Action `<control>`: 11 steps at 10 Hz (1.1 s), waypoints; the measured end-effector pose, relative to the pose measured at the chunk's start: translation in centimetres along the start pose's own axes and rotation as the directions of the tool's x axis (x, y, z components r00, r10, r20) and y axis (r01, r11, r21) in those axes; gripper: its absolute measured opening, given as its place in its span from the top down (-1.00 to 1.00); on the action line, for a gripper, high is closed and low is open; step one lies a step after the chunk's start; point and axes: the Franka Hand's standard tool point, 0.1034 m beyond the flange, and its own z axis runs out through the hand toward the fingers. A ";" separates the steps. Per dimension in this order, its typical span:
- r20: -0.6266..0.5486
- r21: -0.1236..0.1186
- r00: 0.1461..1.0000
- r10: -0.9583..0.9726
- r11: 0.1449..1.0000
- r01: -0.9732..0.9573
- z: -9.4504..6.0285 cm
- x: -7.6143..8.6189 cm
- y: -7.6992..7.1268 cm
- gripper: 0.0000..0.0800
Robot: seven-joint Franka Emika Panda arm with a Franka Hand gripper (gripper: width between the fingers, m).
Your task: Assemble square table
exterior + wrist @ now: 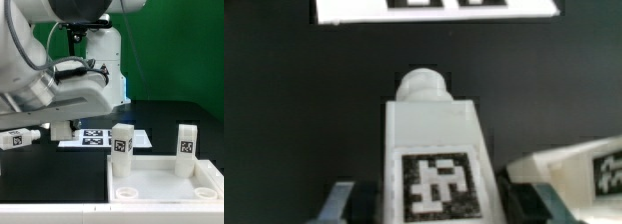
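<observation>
The white square panel (165, 185) lies at the exterior view's lower right, with two white tagged legs standing upright in its far corners, one on the left (121, 140) and one on the right (186, 140). A third leg (438, 140) is held above the black table pointing toward the marker board, tag up, between my fingers. My gripper (434, 203) is low over it; a thin dark gap shows on each side, but the jaws are closed on it. In the exterior view the arm hides part of this leg. A fourth leg (20, 138) lies loose and also shows in the wrist view (580, 165).
The marker board (95, 137) lies flat on the black table between my gripper and the panel; it also shows in the wrist view (438, 8). The arm's white body (55, 85) fills the exterior view's left. A green wall stands behind.
</observation>
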 end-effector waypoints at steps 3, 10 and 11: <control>-0.207 -0.062 0.972 -0.113 0.993 0.103 -7.0 3.6 -3.5 0.28; -0.694 -0.095 0.716 -0.074 0.995 0.011 -4.7 2.4 -10.5 0.28; -0.742 -0.108 0.665 -0.084 0.994 0.004 -4.7 2.5 -10.4 0.28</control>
